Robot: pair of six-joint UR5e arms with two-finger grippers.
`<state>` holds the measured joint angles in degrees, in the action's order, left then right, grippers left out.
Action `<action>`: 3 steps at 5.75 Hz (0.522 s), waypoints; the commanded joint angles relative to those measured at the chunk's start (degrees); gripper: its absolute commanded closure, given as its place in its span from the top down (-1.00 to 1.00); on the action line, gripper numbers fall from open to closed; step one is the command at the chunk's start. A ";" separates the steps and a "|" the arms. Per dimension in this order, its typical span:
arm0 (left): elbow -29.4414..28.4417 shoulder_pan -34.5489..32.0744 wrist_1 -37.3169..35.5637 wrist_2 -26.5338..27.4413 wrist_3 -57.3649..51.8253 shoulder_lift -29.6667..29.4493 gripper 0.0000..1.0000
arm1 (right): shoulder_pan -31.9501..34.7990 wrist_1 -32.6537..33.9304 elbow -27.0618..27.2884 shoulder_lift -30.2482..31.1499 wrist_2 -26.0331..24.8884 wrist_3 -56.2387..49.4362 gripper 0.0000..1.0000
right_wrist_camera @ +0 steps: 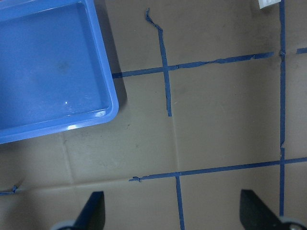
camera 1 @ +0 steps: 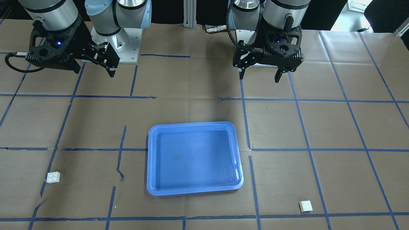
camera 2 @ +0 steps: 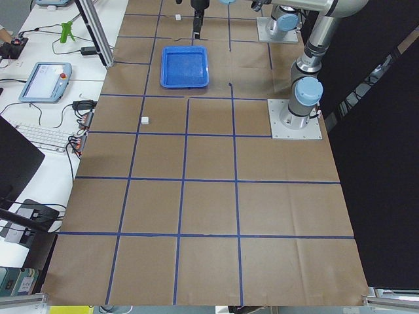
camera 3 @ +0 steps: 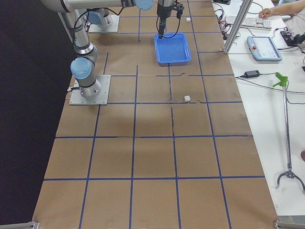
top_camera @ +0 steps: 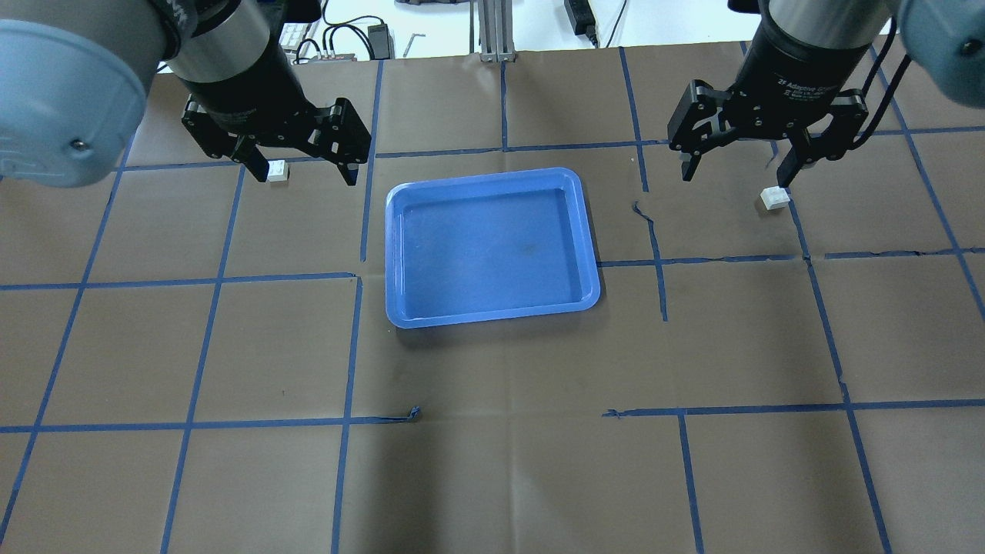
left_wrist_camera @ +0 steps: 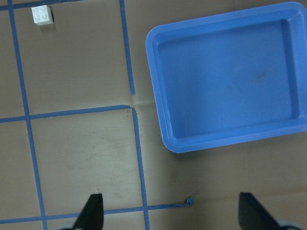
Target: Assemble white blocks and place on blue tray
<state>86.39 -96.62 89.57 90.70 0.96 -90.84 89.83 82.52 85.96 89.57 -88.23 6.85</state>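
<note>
The blue tray (top_camera: 492, 312) lies empty in the middle of the table; it also shows in the front view (camera 1: 195, 190). One white block (top_camera: 278, 171) lies on the table to the tray's left, seen in the left wrist view (left_wrist_camera: 42, 14) at the top left. The other white block (top_camera: 775, 198) lies to the tray's right, cut off at the top edge of the right wrist view (right_wrist_camera: 268, 3). My left gripper (top_camera: 302, 171) is open, empty and high above the table. My right gripper (top_camera: 735, 177) is likewise open, empty and high.
The table is covered in brown paper with a grid of blue tape (top_camera: 354, 346). The arm bases (camera 1: 116, 48) stand at the robot's edge. A keyboard and a pendant (camera 2: 46, 82) lie on a side desk beyond the far edge.
</note>
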 commanded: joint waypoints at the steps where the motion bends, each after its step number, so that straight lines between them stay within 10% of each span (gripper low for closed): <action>1: 0.01 0.12 -0.19 0.00 0.00 0.14 0.98 | 0.09 -0.16 0.00 -0.18 -0.18 -0.08 1.00; 3: 0.01 0.29 -0.19 0.00 0.00 0.23 0.98 | 0.09 -0.25 -0.09 -0.27 -0.62 -0.09 1.00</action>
<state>86.40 -96.41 89.40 90.70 0.97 -90.65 89.90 82.26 85.94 89.36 -88.62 6.77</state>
